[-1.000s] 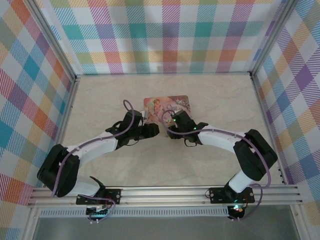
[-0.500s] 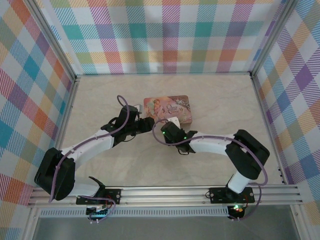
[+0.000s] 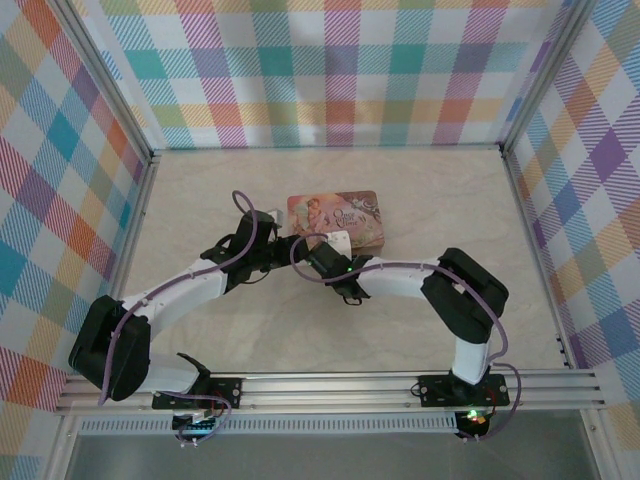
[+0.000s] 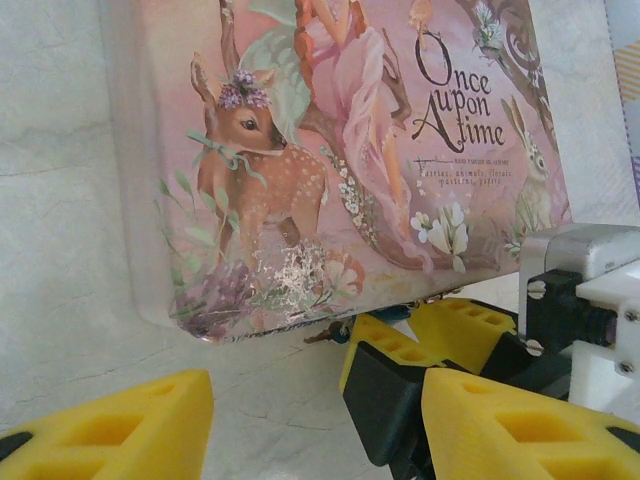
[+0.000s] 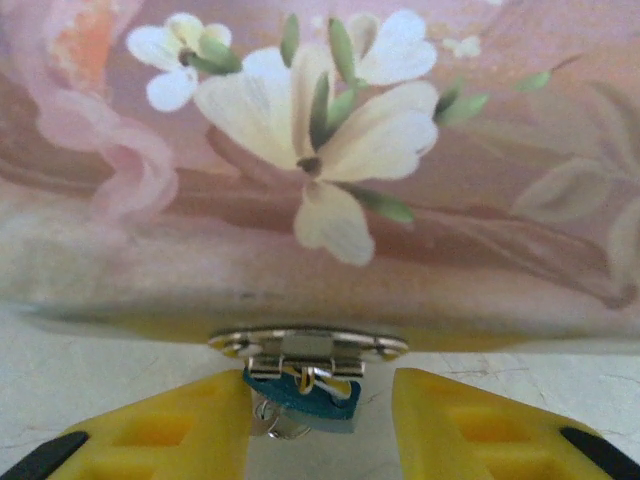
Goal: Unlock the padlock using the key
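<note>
- Right gripper (image 5: 320, 405): we see its two yellow fingers (image 5: 160, 432) parted and gripping nothing, one on each side of the padlock (image 5: 300, 394). The finger at the left of the wrist picture stands just beside the lock's blue-teal body. The other stands apart from it.
- The padlock hangs from the silvery hasp (image 5: 308, 345) on the near wall of the tin (image 4: 330, 150), just above the table (image 3: 200, 190). A small silvery piece (image 5: 272, 420) shows under its body; we cannot tell whether this is the key.
- Left gripper (image 4: 315, 425): its yellow fingers stand partly open, empty, well above the table before the tin's near left corner. In its wrist view the right gripper's fingers lie just beyond it, close against the tin's near edge.
- The tin lies flat and closed on the table. Its pink lid bears a fawn and the words "Once upon a time".
- From above, we see both arms reach forward and inward to the tin's near edge, the left gripper just beside the right.
- Checked walls (image 3: 330, 70) enclose the table.
</note>
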Robot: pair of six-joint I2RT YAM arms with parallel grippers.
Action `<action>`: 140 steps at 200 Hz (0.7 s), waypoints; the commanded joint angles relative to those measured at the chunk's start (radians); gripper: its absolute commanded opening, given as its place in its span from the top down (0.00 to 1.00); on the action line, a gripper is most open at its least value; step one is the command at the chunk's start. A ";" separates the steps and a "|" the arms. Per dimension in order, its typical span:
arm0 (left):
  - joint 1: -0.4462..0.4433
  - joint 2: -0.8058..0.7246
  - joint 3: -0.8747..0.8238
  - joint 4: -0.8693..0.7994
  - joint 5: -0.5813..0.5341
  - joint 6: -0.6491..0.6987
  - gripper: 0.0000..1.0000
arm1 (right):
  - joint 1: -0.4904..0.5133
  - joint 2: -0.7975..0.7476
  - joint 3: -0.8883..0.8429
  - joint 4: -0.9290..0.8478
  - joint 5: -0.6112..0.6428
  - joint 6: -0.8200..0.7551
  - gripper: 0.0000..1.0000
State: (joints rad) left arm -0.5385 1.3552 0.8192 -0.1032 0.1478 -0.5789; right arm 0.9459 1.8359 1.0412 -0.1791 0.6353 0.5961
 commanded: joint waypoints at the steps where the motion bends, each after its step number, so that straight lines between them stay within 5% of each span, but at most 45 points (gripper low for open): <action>1: 0.017 -0.004 0.014 -0.009 0.013 0.012 0.43 | 0.012 0.027 0.034 -0.045 0.035 0.041 0.59; 140: 0.064 0.100 0.098 -0.016 -0.048 0.017 0.43 | 0.043 0.120 0.110 -0.092 0.115 0.070 0.68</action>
State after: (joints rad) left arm -0.5068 1.3991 0.8494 -0.1070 0.1307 -0.5785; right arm 0.9817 1.9289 1.1126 -0.2493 0.7158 0.6582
